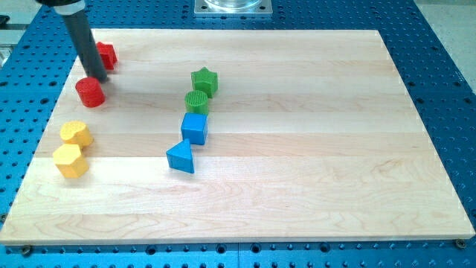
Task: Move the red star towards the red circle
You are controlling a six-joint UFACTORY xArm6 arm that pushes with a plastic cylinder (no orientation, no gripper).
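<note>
Red star [108, 54]: it lies at the view's upper left of the worktop [297, 149], partly hidden behind our rod, so only its right part shows. The red circle [90, 91] sits just below it and slightly to the view's left, near but apart from it.

Our tip [100, 76] stands between the two red blocks, just below the star and just above the circle's upper right edge. Whether it touches either block we cannot tell. There is no claw on this arm; the rod holds nothing and can only push.

Handling judgement: the star looks like a small, rigid, light block with a flat base, and it should slide readily on the smooth wood. Its points make it prone to turning if pushed off centre. There is nowhere to grip; contact should be made on its far side, at the view's top, pressing into a notch between points or squarely through its middle, directed down toward the circle.

Risk: the tip is on the wrong side of the star for that push and would need to go round it without nudging the circle away.

Other blocks are well apart: yellow blocks [72, 147], green star [204, 80], green circle [196, 101], blue square [194, 127], blue triangle [181, 157].
</note>
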